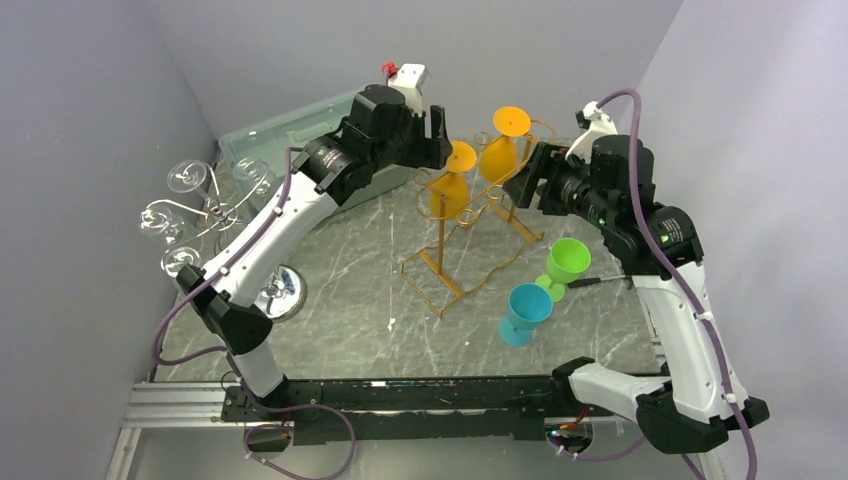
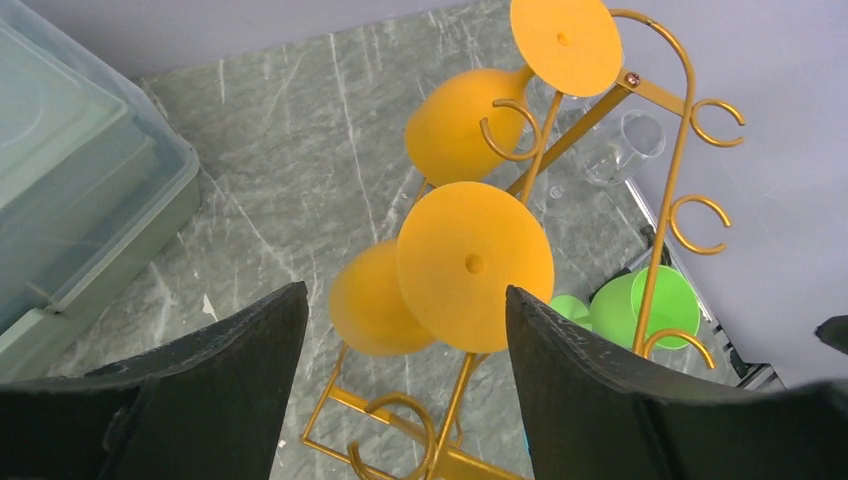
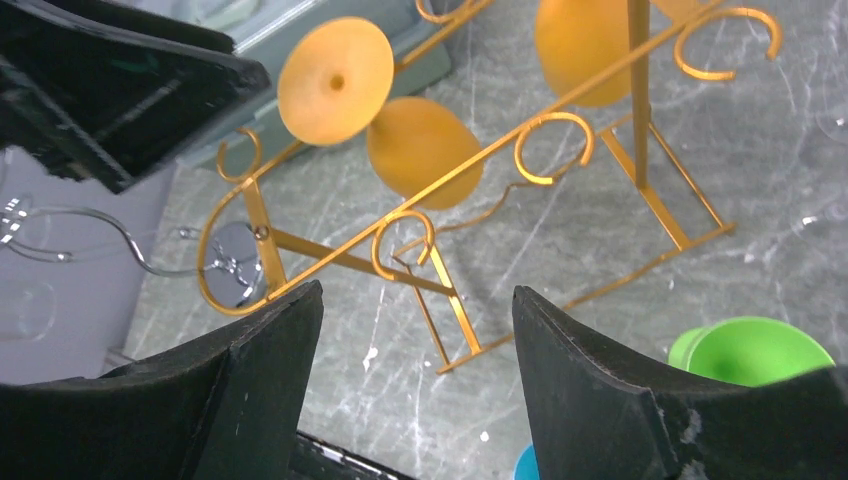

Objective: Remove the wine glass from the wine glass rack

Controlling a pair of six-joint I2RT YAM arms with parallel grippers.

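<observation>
on the middle of the worktop (image 1: 350, 300) stands the wine glass rack (image 3: 639, 130), with two orange glasses hanging bowl-down from its top hooks. we see the left gripper (image 2: 405, 300) with its fingers spread wide just short of the left wine glass (image 1: 452, 185), level with its foot, not clamped on it. the right gripper (image 3: 415, 300) has its fingers spread too, grasping nothing, just beside the rack near the right wine glass (image 1: 497, 155). a green cup (image 1: 568, 262) and a blue cup (image 1: 524, 312) stand right of the rack base.
</observation>
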